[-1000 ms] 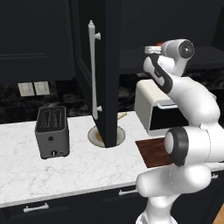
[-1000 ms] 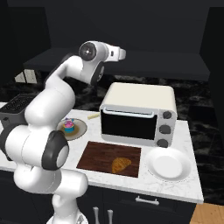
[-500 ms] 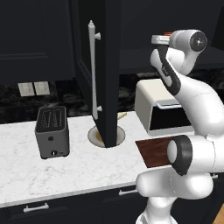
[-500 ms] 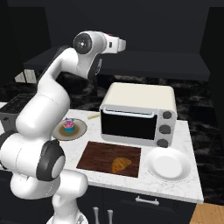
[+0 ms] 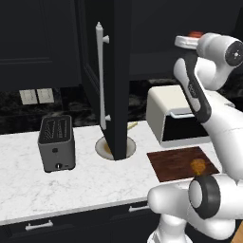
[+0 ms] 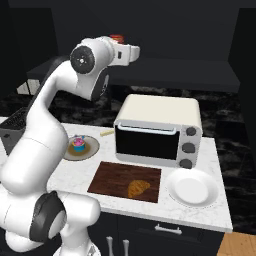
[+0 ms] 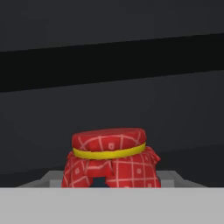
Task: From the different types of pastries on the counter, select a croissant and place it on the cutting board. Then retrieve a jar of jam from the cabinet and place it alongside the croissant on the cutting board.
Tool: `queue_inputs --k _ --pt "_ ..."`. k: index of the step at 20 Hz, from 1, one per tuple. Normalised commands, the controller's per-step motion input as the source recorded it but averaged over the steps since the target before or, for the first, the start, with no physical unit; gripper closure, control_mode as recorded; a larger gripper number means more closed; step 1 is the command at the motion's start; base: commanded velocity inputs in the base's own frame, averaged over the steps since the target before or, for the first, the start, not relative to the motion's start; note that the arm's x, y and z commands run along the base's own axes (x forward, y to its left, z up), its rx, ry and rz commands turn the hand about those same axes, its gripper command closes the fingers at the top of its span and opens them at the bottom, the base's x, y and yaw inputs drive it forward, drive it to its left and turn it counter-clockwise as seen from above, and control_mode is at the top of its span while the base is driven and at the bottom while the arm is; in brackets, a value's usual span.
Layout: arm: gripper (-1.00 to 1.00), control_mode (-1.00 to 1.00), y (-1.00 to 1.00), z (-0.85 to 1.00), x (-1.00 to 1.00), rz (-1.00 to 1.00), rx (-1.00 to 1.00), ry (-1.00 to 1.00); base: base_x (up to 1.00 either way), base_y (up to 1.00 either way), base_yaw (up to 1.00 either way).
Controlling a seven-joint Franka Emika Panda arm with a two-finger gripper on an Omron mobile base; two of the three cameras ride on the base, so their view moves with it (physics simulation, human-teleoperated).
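In the hand view the jar of jam [image 7: 110, 159], with a red checked cloth top and a yellow band, sits between my gripper's [image 7: 111, 180] fingers, and the gripper is shut on it. The gripper [image 5: 187, 42] is raised high in front of the dark cabinet interior, right of the open cabinet door [image 5: 116, 71], with the jar's red top [image 6: 116, 38] showing at the hand [image 6: 127, 50]. Far below, the croissant [image 6: 138, 188] lies on the cutting board [image 6: 112, 177] on the counter [image 6: 220, 212]. The croissant [image 5: 198, 165] shows on the cutting board [image 5: 173, 163] beside my arm.
A cream toaster oven [image 6: 157, 130] stands behind the board. A white plate [image 6: 192, 187] lies to its right, and a plate holds a cupcake [image 6: 78, 146] to its left. A dark toaster [image 5: 57, 142] stands left of the open door's white bar handle [image 5: 100, 76].
The hand has risen and swung to the right in the left base view, carrying the jar with it. The croissant and board have not moved.
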Motion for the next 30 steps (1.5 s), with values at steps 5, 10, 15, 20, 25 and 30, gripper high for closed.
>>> queue_inputs --k 5,10,15,20,25,30 --pt "1.0 -1.0 0.23 0.0 -0.97 0.0 0.05 -0.1 0.0 0.0 0.0" --pt "1.0 -1.0 0.41 0.0 -0.99 0.0 0.03 -0.04 0.0 0.0 0.0" --pt "1.0 -1.0 0.36 0.0 -1.0 0.0 0.02 -0.01 0.0 0.0 0.0" --pt "1.0 -1.0 0.34 -0.06 -1.0 0.0 0.01 0.0 0.0 0.0 0.0" --pt "1.0 -1.0 0.23 -0.08 -1.0 0.0 0.02 0.0 0.0 0.0 0.0" --pt "1.0 -1.0 0.02 -0.25 -1.0 0.0 0.04 0.0 0.0 0.0 0.0"
